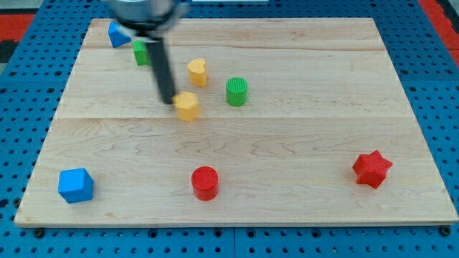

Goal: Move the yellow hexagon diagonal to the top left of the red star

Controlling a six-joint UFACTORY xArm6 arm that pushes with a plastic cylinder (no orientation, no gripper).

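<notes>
In the upper left of the frame, on a pale wooden board [301, 122] laid over a blue pegboard [21, 107], the arm's dark rod slants down from a blurred housing cut off by the top edge, and the tip [168, 101] rests against the left side of the yellow hexagon [188, 106]. The arm carries no pincer, so there is nothing to be clenched or released; the rod simply touches the block. A second yellow block [198, 72], its shape hard to make out, sits just above and right of the hexagon, with a green cylinder [237, 92] near it to the right. Behind the rod, a green block [141, 52] is partly hidden, and a blue block [117, 34] beside it near the board's top-left corner is also partly covered by the blurred housing. The red star [372, 169] lies well apart at the lower right. A red cylinder [205, 182] stands at bottom centre, and a blue cube [76, 185] occupies the lower left corner.
</notes>
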